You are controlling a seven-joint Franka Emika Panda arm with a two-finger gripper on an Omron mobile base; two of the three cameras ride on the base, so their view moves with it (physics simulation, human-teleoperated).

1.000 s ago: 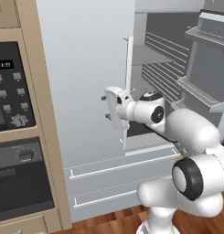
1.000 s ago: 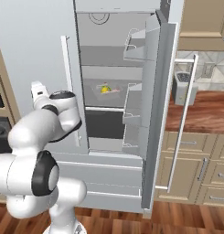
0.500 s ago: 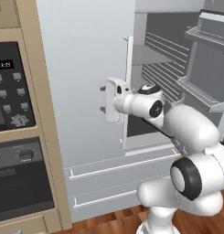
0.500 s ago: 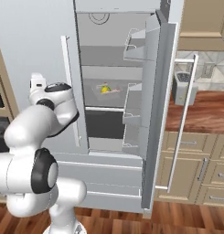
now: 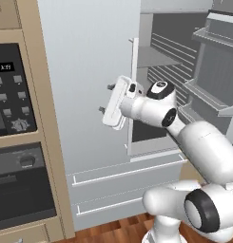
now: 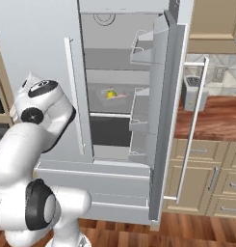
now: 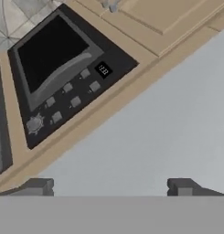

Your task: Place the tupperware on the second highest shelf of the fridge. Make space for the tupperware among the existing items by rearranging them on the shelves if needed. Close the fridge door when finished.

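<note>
**Tub on shelf, right door open — handling notes**

The small shallow translucent whitish-grey tupperware tub (image 6: 111, 95), yellow fruit and red pieces inside, sits on the thin light-grey second highest shelf (image 6: 110, 112) inside the tall light-grey two-door fridge (image 6: 52, 29). It lies toward the back, apart from the door racks.

The tool (image 5: 104, 98) hangs in front of the closed left fridge door (image 5: 89, 71), pointing toward the black-fronted oven panel (image 7: 63, 59). Its fingers (image 7: 38, 186) stand wide apart, holding nothing.

Judgement: the tub looks light, with thin, slightly flexible, smooth walls; loose contents may shift if tilted. Best hold: across the short side walls, kept level. The right door (image 6: 165, 120), stiff and heavy, is best pushed at its long vertical bar handle (image 6: 191, 130).
</note>
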